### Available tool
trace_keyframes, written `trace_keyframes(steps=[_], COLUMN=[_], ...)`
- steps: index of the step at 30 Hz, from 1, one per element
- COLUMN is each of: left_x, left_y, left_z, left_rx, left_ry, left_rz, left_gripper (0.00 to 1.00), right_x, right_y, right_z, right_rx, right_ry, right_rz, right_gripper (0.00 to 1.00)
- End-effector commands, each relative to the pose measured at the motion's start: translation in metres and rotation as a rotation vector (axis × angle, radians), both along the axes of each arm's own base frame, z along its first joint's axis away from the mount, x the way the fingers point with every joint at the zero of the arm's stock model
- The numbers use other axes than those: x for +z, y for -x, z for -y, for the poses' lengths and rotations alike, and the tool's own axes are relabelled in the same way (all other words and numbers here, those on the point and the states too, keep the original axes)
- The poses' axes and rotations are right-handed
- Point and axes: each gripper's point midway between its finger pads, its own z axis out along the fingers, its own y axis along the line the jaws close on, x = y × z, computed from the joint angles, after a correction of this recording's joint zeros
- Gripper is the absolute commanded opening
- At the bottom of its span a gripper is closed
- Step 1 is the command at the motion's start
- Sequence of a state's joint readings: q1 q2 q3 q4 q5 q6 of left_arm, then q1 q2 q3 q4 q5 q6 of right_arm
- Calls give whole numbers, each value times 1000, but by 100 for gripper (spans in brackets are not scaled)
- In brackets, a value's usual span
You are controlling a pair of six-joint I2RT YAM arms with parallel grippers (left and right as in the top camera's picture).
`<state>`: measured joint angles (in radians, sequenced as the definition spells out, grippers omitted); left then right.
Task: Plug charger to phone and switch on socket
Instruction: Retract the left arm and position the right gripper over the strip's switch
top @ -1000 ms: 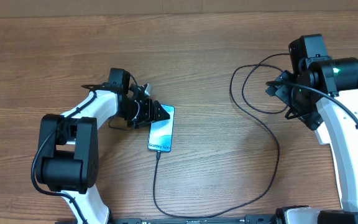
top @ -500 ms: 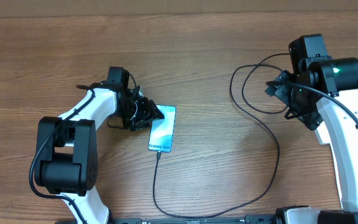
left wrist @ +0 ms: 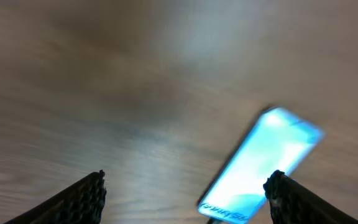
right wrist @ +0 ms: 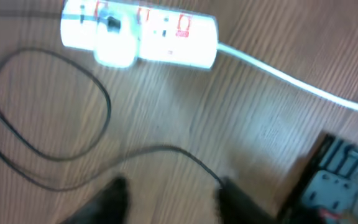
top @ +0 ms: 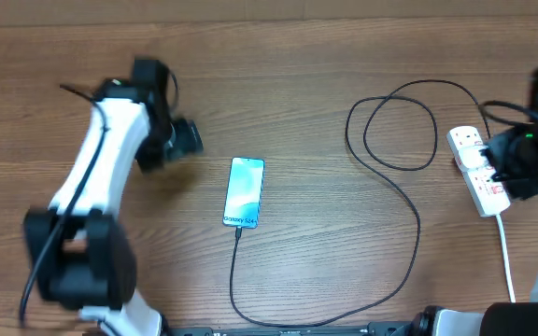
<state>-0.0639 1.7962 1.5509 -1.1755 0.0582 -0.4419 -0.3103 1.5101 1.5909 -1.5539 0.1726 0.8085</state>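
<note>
Wooden desk (top: 306, 84): charger (top: 231, 275) appears seated in phone (top: 244, 191). Left fingers (left wrist: 86, 196) wide apart, right fingers (right wrist: 115, 194) apart, both empty. Advise narrowing right fingers, then one square press to switch socket (top: 482, 187) on.

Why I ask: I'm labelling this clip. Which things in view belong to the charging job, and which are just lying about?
Part of the job:
- phone
- black cable, already running to the phone's end
- white power strip with its white cord

Just there, not part of it:
- wooden table
</note>
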Motion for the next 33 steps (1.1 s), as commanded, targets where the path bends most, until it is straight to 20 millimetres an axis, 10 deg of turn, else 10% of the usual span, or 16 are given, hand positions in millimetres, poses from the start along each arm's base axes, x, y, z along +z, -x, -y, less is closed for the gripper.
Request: trace_keyframes(steps=[1,14,21,33], left_x=[115,243,256,244], left_y=[-2,139,184,187], left_z=[-22,-90,-97,-97], left_rx=[45,382,418,405], left_ry=[-109,-320,-322,-331], left_rz=[324,666,731,678], left_gripper=[100,100,100,100], right_x=[1,-85,-117,-132], right_y=[1,-14,-30,-74], right_z=[22,62,70,82], right_rx=[-66,-17,27,94], right_ry=[24,-152,-275,-289], right_rz=[47,-154,-151,-35], right_gripper=[5,4,4,4])
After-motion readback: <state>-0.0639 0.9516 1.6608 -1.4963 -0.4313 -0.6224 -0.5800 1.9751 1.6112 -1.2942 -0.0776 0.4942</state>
